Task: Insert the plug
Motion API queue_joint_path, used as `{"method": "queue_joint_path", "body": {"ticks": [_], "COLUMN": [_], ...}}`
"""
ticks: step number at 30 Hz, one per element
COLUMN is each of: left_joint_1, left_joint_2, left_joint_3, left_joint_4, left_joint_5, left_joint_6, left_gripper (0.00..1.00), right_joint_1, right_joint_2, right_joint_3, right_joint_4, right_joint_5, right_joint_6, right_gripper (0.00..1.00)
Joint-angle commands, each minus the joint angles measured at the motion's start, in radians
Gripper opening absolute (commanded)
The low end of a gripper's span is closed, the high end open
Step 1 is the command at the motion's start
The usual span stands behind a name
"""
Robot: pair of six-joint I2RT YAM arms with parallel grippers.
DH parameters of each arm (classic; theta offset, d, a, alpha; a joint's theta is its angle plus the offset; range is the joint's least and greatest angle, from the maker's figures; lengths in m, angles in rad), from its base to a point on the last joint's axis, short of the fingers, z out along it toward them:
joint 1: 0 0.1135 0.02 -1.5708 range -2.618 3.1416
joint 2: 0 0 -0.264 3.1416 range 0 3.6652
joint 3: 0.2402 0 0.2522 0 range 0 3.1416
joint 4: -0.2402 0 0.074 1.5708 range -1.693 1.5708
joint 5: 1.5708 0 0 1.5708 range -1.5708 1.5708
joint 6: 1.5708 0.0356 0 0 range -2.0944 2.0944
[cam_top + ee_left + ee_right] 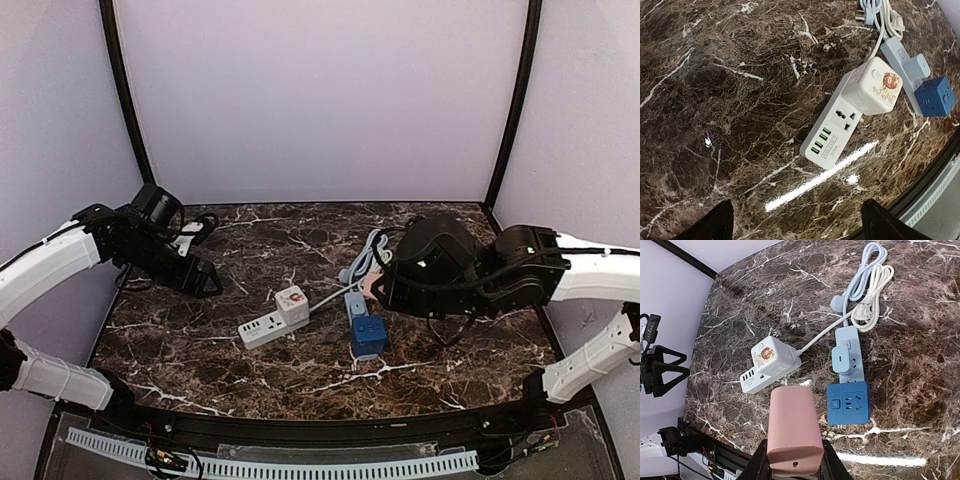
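Closest to the near edge of the worktop (200,370), about the middle, sits the blue cube socket (368,336). Its top holes are free. It touches the near end of the light blue strip (356,303), which has a small light blue plug (841,360) in it and some free holes too. To the left lies the white strip (262,327) with a white cube (292,303) stuck in its far end. One big hole on it (847,115) is free.

A bit farther in, just right of the light blue strip, my right jaws are clamped on the pink plug (792,425). I think it hangs above the worktop. It is not in any hole yet. I cannot see its pins.

My left jaws are apart and hold nothing. They hover near the left edge, well apart from the strips.

Toward the far edge lie the looped cords (867,285).

So I think the grab is done. What is left is to line the pink plug up over a free hole and push it down.
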Motion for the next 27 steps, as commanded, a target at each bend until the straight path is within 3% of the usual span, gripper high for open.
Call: {"method": "queue_joint_path", "body": {"ticks": [1,11,20,27], "left_joint_1": [-0.031,-0.152,-0.19,-0.195], "left_joint_2": [-0.022,0.098,0.198,0.315], "left_joint_3": [-0.072,-0.118,-0.174,-0.143], "left_joint_4": [0.039,0.068,0.265,0.329], "left_joint_5": [-0.011,-0.031,-0.052,-0.076], "left_joint_6": [0.273,0.485,0.451,0.408], "left_gripper": [0.88,0.9,0.87,0.84], "right_joint_1": [0.019,0.024,0.026,0.027], "right_joint_2": [-0.05,-0.069,-0.092,-0.12], "right_joint_3": [-0.026,-0.002,-0.016,-0.024], "right_joint_4": [-0.084,-0.139,-0.152,-0.177], "right_joint_5": [0.006,-0.005,-0.015,-0.016], "right_joint_6": [0.099,0.113,0.138,0.156], "right_gripper": [0.0,0.0,0.0,0.0]}}
